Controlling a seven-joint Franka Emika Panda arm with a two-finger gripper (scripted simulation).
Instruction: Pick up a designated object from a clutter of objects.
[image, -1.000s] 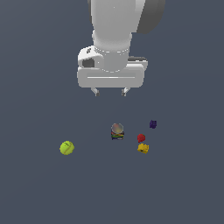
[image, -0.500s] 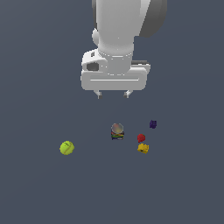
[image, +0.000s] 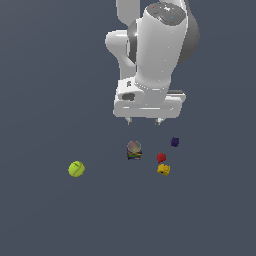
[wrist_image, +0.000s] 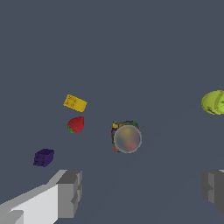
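One dark purple block (wrist_image: 43, 157), matte and cube-like, no long axis discernible, was seen outside one of the widely spread fingers (wrist_image: 70, 192), untouched; gripper (image: 144, 120) empty.

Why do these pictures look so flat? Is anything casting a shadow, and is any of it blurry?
Exterior view: even light, no shadows under the yellow-green ball or purple block on the plain grey floor; the small pieces look soft and coarse. Wrist view: equally flat and shadowless; the greyish-topped piece looks smeared, and the gripper is cut off by the frame.
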